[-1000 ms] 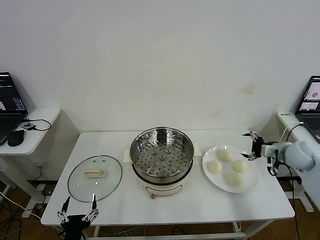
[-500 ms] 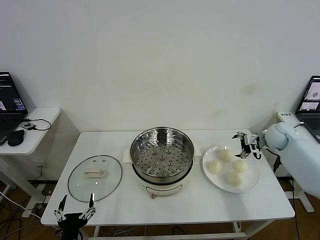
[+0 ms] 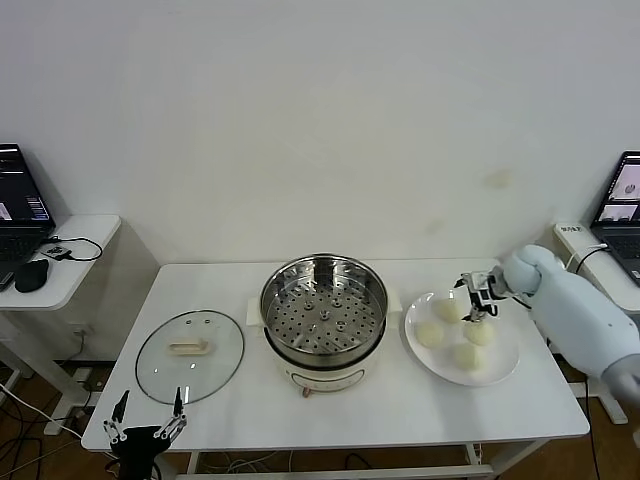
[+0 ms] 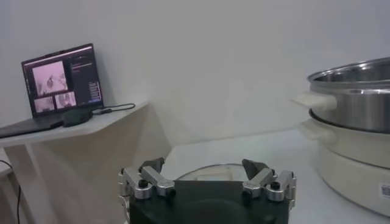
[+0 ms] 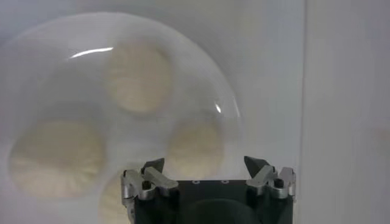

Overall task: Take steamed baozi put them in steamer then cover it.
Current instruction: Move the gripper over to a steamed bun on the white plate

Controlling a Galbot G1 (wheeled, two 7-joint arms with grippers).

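Note:
Several cream-white steamed baozi (image 3: 449,309) lie on a white plate (image 3: 503,360) at the right of the table. My right gripper (image 3: 476,300) hovers over the plate's back part, open, with nothing between its fingers. In the right wrist view the right gripper (image 5: 204,164) points at one baozi (image 5: 195,146) just beyond its fingertips. The steel steamer (image 3: 323,305) stands uncovered in the table's middle, its perforated tray bare. The glass cover (image 3: 190,355) lies flat at the left. My left gripper (image 3: 143,418) waits open at the table's front left edge, and the left wrist view shows this left gripper (image 4: 203,165) before the cover (image 4: 207,173).
A side table (image 3: 70,270) with a laptop and mouse stands to the left, also seen as the laptop (image 4: 61,82) in the left wrist view. Another laptop (image 3: 625,195) sits at the far right. The steamer's handle (image 4: 314,100) juts toward the cover.
My right arm has swung left from beyond the plate's right edge to above the baozi. The left gripper has drifted slightly left.

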